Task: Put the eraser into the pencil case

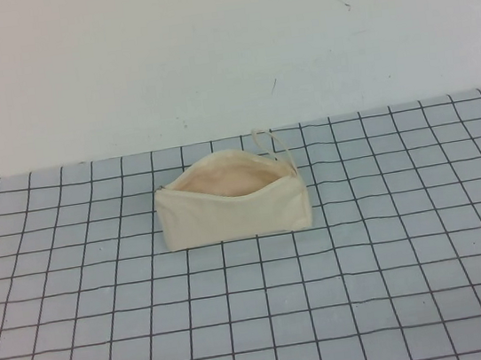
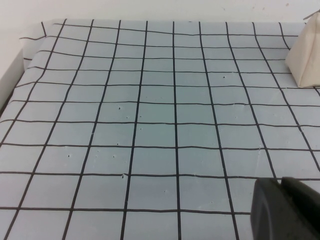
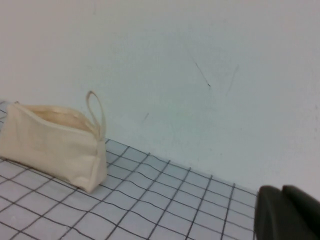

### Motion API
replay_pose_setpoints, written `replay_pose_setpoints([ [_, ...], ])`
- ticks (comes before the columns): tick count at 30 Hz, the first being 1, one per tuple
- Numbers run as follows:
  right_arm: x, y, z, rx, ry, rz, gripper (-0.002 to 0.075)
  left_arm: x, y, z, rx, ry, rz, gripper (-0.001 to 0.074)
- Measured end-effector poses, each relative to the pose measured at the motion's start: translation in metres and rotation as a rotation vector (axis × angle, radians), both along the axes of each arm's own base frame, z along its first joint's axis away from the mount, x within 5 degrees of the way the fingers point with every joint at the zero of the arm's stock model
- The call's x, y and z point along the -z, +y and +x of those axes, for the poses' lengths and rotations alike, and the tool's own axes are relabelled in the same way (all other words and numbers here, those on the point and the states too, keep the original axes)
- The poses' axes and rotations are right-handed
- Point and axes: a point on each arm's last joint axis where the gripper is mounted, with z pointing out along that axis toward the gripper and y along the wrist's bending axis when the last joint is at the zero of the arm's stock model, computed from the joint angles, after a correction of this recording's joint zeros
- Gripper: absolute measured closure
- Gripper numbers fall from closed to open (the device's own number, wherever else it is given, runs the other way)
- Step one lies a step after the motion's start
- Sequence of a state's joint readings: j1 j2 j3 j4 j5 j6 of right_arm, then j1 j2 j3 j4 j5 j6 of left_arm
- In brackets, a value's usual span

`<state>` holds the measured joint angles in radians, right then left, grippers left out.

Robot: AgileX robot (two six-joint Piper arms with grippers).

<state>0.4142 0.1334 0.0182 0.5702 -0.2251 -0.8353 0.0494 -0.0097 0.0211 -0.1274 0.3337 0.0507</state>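
Pencil case (image 1: 231,210) open on tabletop (image 1: 398,283), eraser unseen; left hand (image 2: 285,210) parked and right hand (image 3: 287,212) moving, grip indeterminate; locate eraser first.

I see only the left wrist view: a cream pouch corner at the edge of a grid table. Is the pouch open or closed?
Observer: Open. In the high view the pencil case stands with its mouth wide, peach lining showing.
Operator: Do you see the eraser somewhere?
Observer: No, no view shows it.
Operator: Where are the claws?
Observer: Neither is in the high view. The right claw is a dark shape at the edge of its wrist view, facing the pencil case; the left claw shows likewise in yours.
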Motion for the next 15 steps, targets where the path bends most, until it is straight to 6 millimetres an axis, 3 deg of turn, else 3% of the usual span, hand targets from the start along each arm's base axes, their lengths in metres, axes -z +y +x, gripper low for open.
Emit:
replay_pose_setpoints([
  [8, 0.012, -0.015, 0.002, 0.249, 0.113, 0.04, 0.0727, 0.0, 0.0, 0.0, 0.0, 0.0, 0.0, 0.0736],
  [15, 0.028, -0.025, -0.008, 0.407, 0.258, 0.099, 0.0727, 0.0, 0.0, 0.0, 0.0, 0.0, 0.0, 0.0736],
])
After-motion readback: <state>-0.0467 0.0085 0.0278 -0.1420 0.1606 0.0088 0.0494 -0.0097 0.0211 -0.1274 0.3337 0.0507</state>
